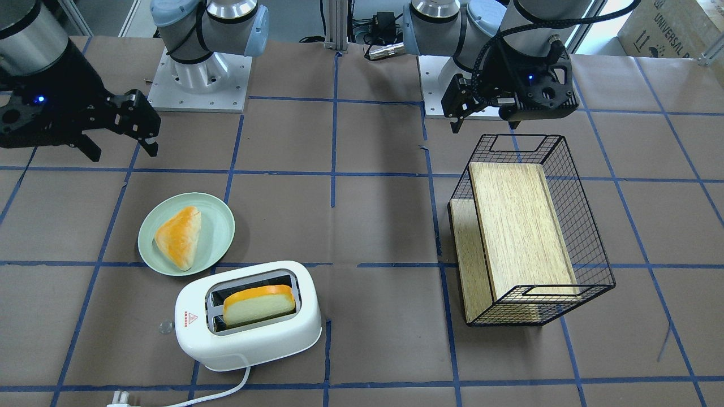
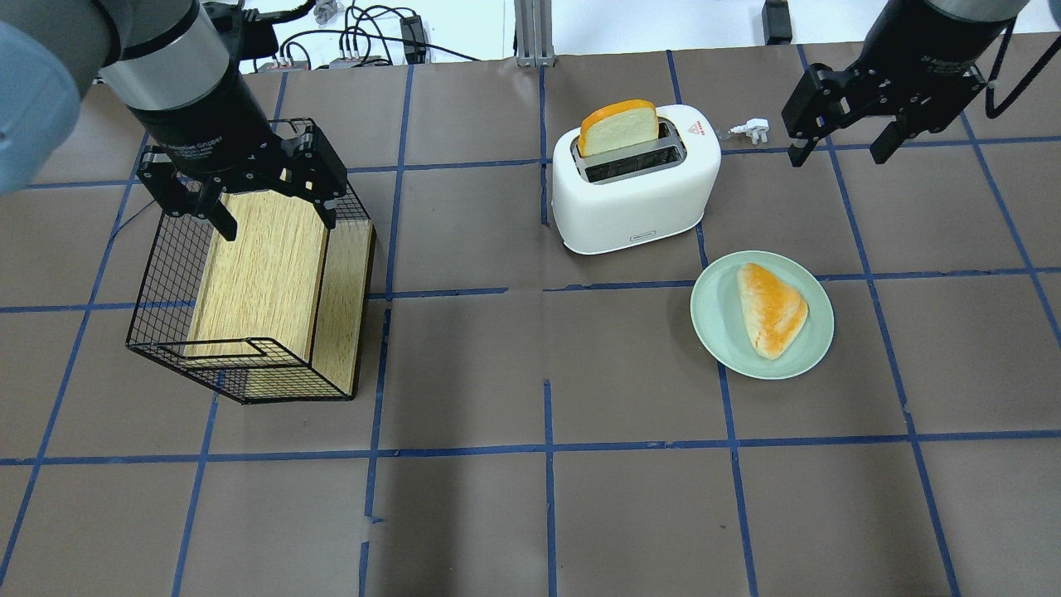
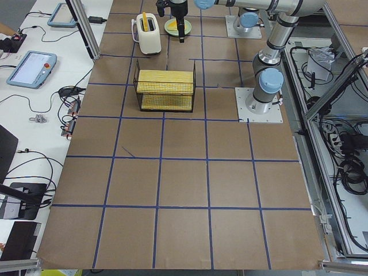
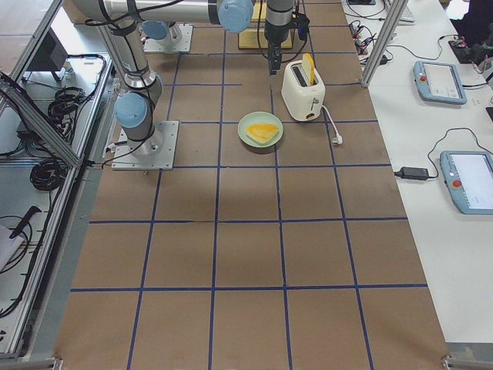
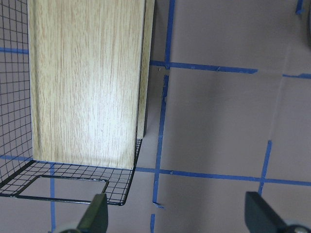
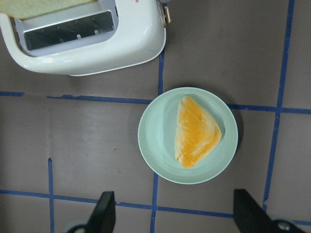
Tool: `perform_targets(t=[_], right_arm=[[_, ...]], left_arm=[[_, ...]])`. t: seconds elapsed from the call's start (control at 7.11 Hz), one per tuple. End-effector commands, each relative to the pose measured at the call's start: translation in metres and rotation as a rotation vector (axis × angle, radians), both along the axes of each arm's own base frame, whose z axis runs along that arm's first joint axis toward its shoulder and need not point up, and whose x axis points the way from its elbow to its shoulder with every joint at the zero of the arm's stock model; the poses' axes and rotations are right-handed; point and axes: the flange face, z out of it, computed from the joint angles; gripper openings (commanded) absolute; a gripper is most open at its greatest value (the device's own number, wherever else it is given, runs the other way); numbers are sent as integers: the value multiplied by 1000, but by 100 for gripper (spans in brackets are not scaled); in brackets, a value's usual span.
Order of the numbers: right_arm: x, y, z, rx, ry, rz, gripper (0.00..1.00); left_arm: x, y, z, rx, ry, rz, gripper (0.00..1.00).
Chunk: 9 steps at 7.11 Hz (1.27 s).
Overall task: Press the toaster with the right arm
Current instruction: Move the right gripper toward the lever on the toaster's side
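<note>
The right arm's black two-finger gripper (image 2: pixel 837 153) hangs in the air with its jaws spread wide, holding nothing and touching nothing. Its wrist view looks down past both fingertips (image 6: pixel 104 211) onto a pale green round plate (image 2: pixel 713 332) that carries a triangular golden bun (image 2: pixel 771 308). The small white rounded plastic toaster (image 2: pixel 638 199) stands just beyond that plate, near the worktop's far edge on the operators' side, a little to the robot's right of the middle. An orange-crusted bread slice (image 2: pixel 617 126) stands up out of one slot. The left gripper (image 2: pixel 278 222) is also wide open and empty, above a black wire basket (image 2: pixel 166 332) holding pale wooden boards (image 2: pixel 265 257).
</note>
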Motion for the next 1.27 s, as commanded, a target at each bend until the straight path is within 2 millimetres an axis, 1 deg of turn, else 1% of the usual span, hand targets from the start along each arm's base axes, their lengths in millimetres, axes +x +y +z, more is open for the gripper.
perform_targets(t=[0.0,0.14,0.42,0.7,0.84,0.98,1.12], right_arm=[[-43,-35,-15,-47,-121,85,5],[-47,-53,-30,-40,-157,87,5],[-55,-106,-76,-24,-237,107,5],[-59,-151,-120,-2,-322,114,5],[-56,-167,-136,10,-333,121,5],[-53,-177,-146,13,-363,121,5],[-54,-183,-163,30,-378,116,5]], left_arm=[[0,0,0,-1,0,0,100],[0,0,0,0,0,0,100],[0,0,0,0,0,0,100],[0,0,0,-1,0,0,100],[0,0,0,0,0,0,100],[0,0,0,0,0,0,100],[1,0,0,-1,0,1,100]])
